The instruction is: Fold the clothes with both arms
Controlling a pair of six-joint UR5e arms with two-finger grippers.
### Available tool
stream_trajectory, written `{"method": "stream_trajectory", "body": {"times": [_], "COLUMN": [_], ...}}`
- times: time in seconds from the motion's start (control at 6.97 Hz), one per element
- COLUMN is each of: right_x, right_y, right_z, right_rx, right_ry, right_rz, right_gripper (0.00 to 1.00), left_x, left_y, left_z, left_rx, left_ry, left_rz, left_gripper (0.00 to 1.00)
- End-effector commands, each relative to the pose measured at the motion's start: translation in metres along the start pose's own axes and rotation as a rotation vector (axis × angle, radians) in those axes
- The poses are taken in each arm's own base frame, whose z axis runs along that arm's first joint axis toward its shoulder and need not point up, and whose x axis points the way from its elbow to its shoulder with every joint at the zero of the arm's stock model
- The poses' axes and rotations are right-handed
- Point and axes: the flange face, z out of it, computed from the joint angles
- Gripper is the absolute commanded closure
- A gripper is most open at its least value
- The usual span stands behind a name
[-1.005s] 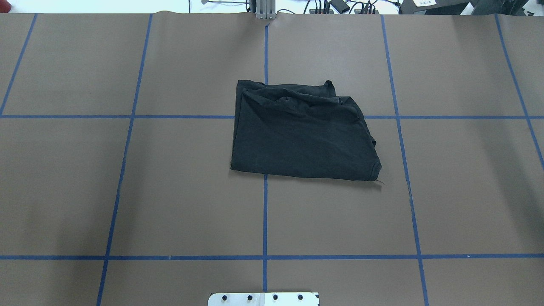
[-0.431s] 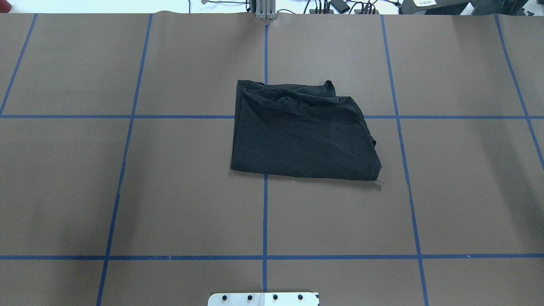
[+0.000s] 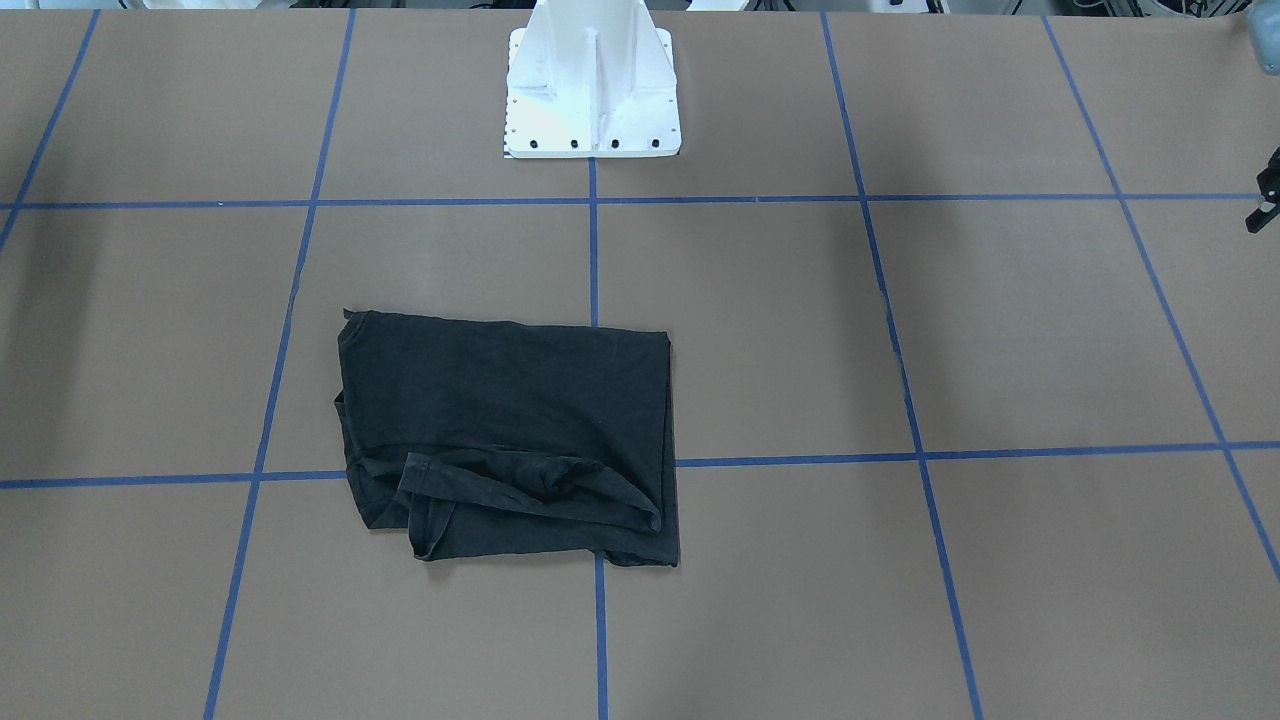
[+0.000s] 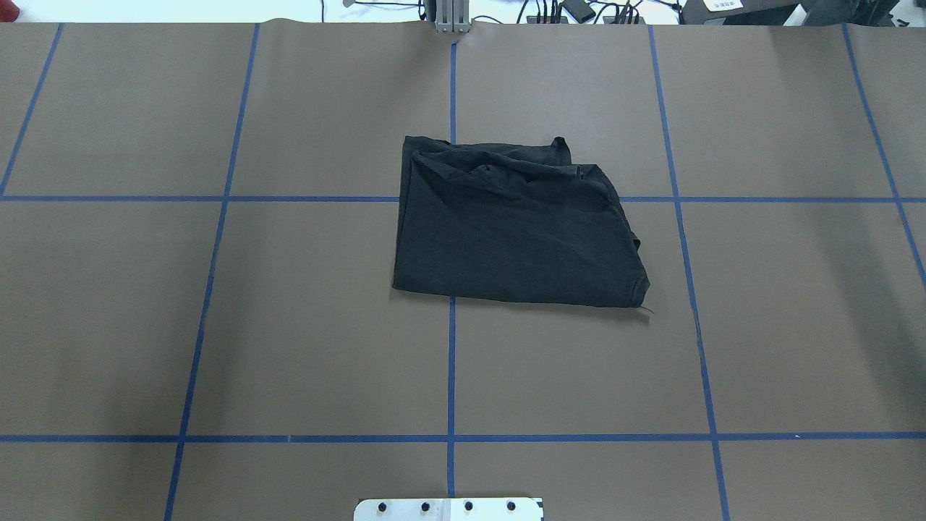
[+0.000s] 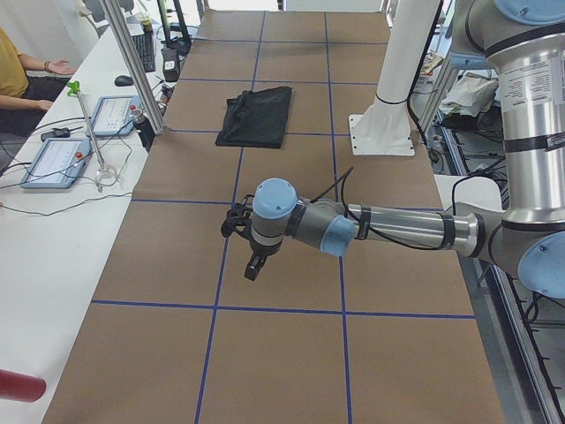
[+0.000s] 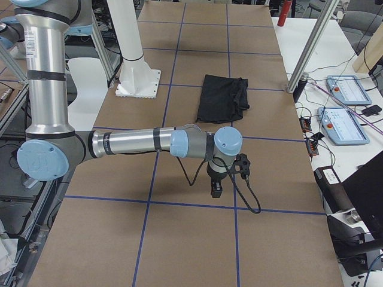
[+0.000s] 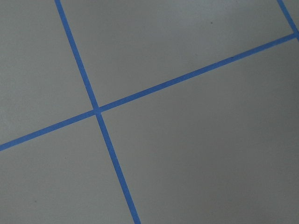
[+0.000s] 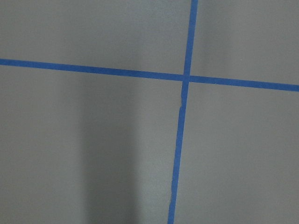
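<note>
The folded T-shirt (image 4: 517,231) is lying on the counter (image 4: 289,325). The left pincer (image 5: 252,269) and right pincer (image 6: 215,189) are hovering well away from it. Whether their fingers are apart or together cannot be told.

The light comes evenly from overhead, soft and rather flat, across the brown table (image 4: 217,325). The black T-shirt (image 4: 514,231) soaks it up, so its folds barely show, and only a thin shadow runs along its edge nearest the robot. Wide, faint shadow bands lie well to either side of the T-shirt. Beyond its far side, the background is washed out white. Both wrist views look greyer and slightly soft.
</note>
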Motion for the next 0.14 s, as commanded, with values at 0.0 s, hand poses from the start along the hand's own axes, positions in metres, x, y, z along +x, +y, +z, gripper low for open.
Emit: {"method": "stream_trajectory", "body": {"times": [0.0], "right_x": [-0.0005], "right_y": [0.0021], "right_z": [0.0004], "right_rx": [0.003], "right_ry": [-0.007], "right_rz": [-0.002], "right_gripper": [0.0], "left_x": [-0.0007], "left_y": [0.0004], "left_z": [-0.0033], "left_rx": [0.007], "left_ry": [-0.002], "left_rz": [-0.002], "left_gripper": [0.0]}}
